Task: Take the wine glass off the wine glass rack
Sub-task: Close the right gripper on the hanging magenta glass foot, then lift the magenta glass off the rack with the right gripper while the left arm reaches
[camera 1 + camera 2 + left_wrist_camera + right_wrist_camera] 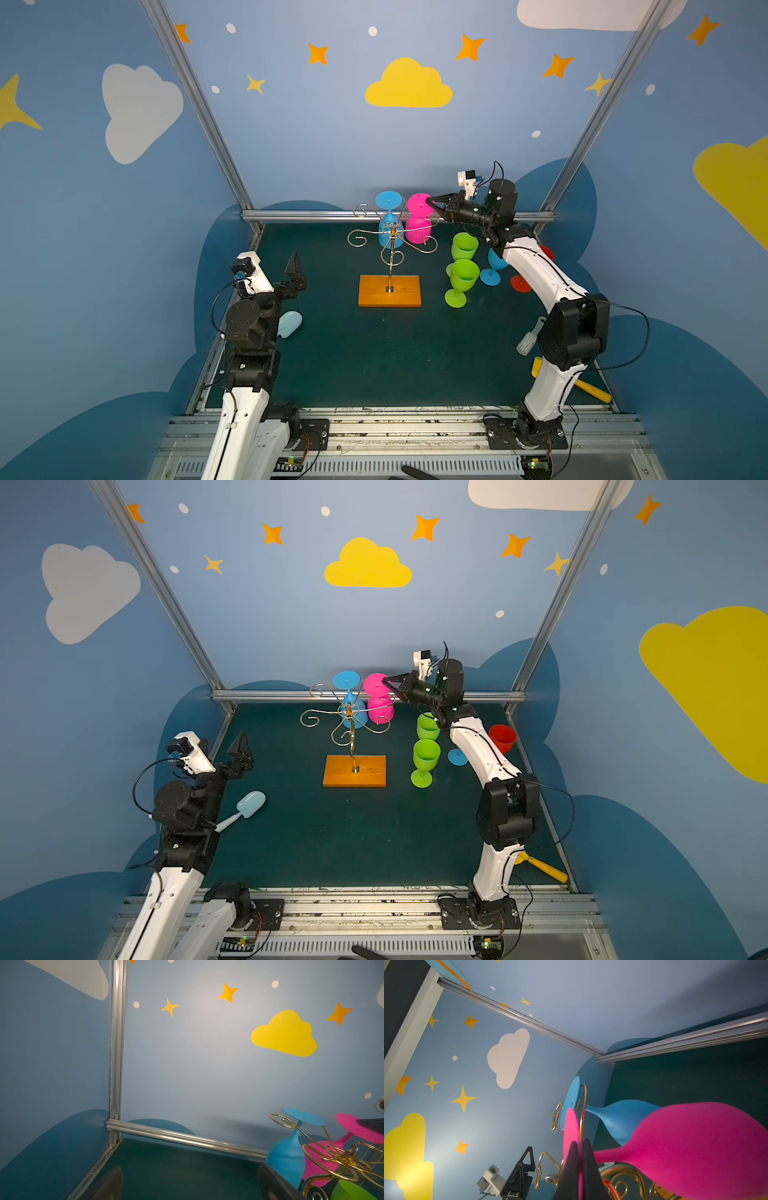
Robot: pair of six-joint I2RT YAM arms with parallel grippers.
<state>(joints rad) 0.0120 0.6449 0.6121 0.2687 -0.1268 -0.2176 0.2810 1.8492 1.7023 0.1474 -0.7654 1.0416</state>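
Note:
The wine glass rack (389, 291) (354, 771), gold wire on an orange wooden base, stands mid-table. A pink wine glass (417, 230) (380, 712) (315, 1165) (695, 1142) hangs upside down at its far right arm, beside a blue wine glass (388, 232) (353, 712) hanging the same way. My right gripper (432, 203) (386, 682) (580, 1145) is shut on the rim of the pink glass's round foot, reaching in from the right. My left gripper (297, 274) (241, 750) (190, 1188) is open and empty, low at the left, well away from the rack.
Two green glasses (464, 245) (464, 276) stand right of the rack, under my right arm. A blue glass (492, 270) and a red glass (502, 737) stand further right. A pale blue scoop (249, 804) lies near my left arm; a brush (528, 338) and a yellow tool (544, 868) lie front right.

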